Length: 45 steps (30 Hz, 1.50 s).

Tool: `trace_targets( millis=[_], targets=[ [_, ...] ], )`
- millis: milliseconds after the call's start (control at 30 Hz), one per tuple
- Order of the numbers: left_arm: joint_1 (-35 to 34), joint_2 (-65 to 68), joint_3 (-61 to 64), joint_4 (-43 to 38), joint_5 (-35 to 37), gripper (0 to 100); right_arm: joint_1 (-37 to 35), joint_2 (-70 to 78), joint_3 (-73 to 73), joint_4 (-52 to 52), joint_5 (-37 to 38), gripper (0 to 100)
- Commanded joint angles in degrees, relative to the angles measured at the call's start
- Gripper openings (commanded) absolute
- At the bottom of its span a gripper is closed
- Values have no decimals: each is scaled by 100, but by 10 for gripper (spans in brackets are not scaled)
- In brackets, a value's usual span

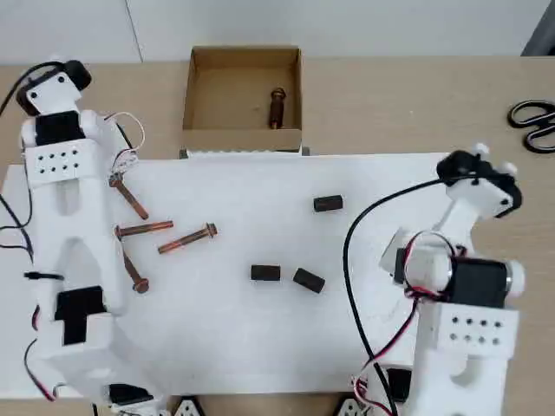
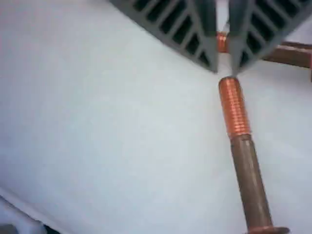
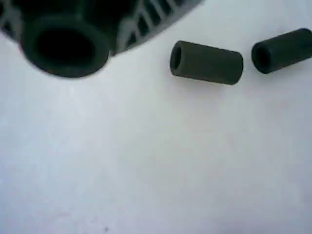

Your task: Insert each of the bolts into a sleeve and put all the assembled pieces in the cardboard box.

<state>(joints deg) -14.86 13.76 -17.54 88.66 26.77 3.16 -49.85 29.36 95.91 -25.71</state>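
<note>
While my right claw (image 3: 92,24) is squeezing a black tube sleeve (image 3: 66,46), four copper bolts (image 1: 187,237) are waiting; one piece (image 1: 277,107) is lying boxed.

A sheet (image 1: 260,347) is spread on the table (image 1: 390,104). Four bolts (image 1: 187,237) are scattered on it, one at the jaw tips of the left gripper (image 2: 225,70); three sleeves (image 1: 265,273) are laid well apart from those jaws. A box (image 1: 230,91) and scissors (image 1: 536,126) are set on bare tabletop.

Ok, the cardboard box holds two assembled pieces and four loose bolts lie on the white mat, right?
Not quite: the high view shows one assembled piece in the cardboard box. Four loose bolts do lie on the white mat.
</note>
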Motion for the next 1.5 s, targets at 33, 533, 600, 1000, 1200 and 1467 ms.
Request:
trace_targets(
  millis=[33,533,600,1000,1200,1467],
  targets=[
    [-9,352,-426,18,-9,11,40,-514,202,-13,62,2],
    [-299,1204,-426,-527,0,62,22,-1059,290,-13,70,2],
    [-308,1371,-426,-536,0,62,13,-1059,290,-13,70,2],
    [-308,1512,-435,-1073,0,99,4,-1068,290,-13,70,2],
    [-378,1793,-426,-1116,9,99,4,-1059,290,-13,70,2],
    [-501,2180,-426,-1451,9,100,4,-1077,290,-4,70,2]
  ],
)
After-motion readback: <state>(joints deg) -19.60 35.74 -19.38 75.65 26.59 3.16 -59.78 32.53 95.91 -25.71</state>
